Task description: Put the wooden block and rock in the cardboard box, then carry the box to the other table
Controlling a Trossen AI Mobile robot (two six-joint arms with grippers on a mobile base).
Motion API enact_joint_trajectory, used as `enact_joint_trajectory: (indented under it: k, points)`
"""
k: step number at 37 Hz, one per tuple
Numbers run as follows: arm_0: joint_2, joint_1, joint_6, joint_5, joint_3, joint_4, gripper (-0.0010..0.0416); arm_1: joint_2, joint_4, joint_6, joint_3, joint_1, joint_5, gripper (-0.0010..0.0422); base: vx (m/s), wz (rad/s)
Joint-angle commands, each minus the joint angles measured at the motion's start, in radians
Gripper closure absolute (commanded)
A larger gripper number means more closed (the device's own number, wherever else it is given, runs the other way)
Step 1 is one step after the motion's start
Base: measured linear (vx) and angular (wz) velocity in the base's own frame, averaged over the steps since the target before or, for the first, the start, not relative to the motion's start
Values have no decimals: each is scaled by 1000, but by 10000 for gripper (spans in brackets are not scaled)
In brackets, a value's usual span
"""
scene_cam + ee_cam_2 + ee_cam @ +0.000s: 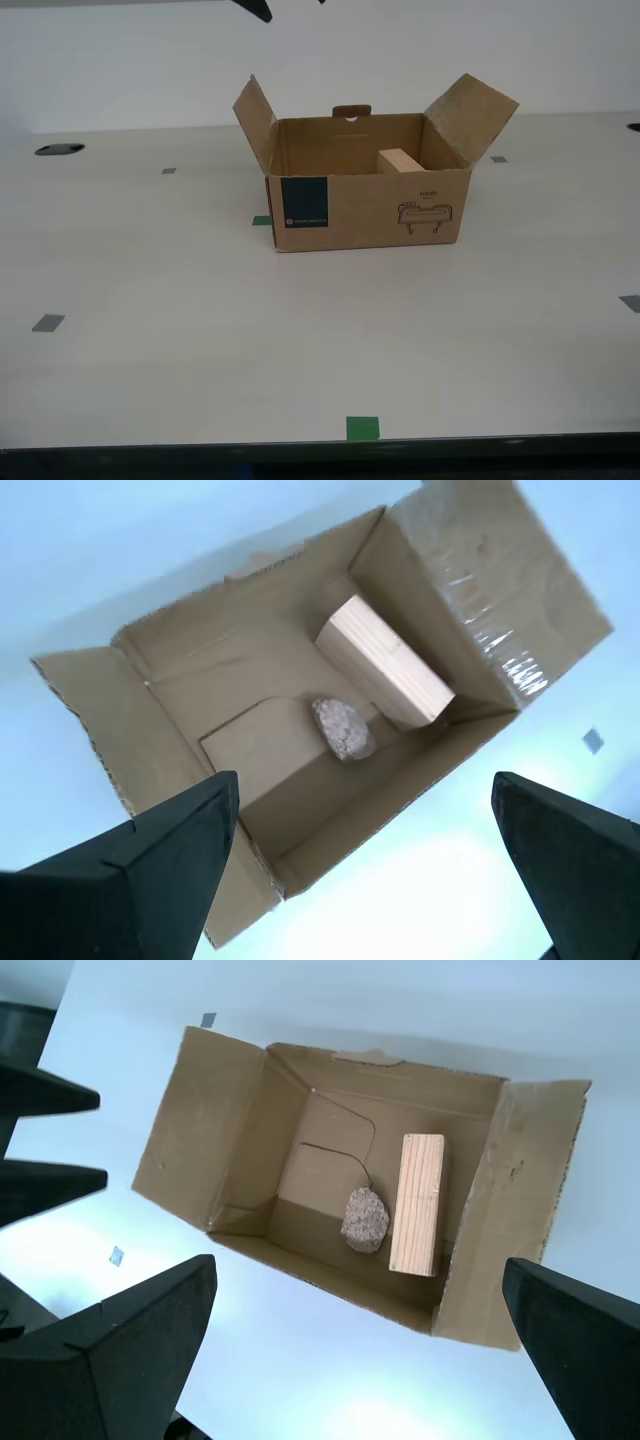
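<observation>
The cardboard box [370, 212] stands open on a smooth pale table top [200, 340], flaps up, in the middle of the exterior view. The wooden block [400, 160] shows over its rim; the rock is hidden there. From above, the wooden block [417, 1203] lies on the box floor with the rock [365, 1219] right beside it. The second wrist view shows the same block [385, 660] and rock [343, 728] in the box [190, 695]. My first gripper [355, 1350] and my second gripper [365, 880] hang open high above the box, holding nothing. The other table is out of view.
Green tape marks [362, 428] and grey tape marks [47, 323] dot the table top. A dark round hole [60, 149] sits at the far side on the exterior view's left. The table's front edge [320, 445] runs along the bottom. A dark arm part [255, 8] shows at the top.
</observation>
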Motion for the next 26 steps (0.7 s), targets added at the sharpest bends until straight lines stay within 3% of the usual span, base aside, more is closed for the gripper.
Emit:
enact_joint_trajectory:
  k: [1, 5, 11, 26]
  points:
    - [0, -2, -39, 27, 63, -60, 7, -1, -36, -6, 52, 2, 4, 69, 0, 0]
    - [0, -10, -54, 42, 112, -104, 7, -1, -106, -6, 101, 12, 3, 69, 0, 0]
    - [0, -44, -66, 117, 163, -180, 7, -1, -189, -14, 144, 53, 3, 69, 0, 0]
    - [0, -215, -94, 120, 150, -213, 7, -1, -237, -18, 139, 178, 4, 69, 0, 0]
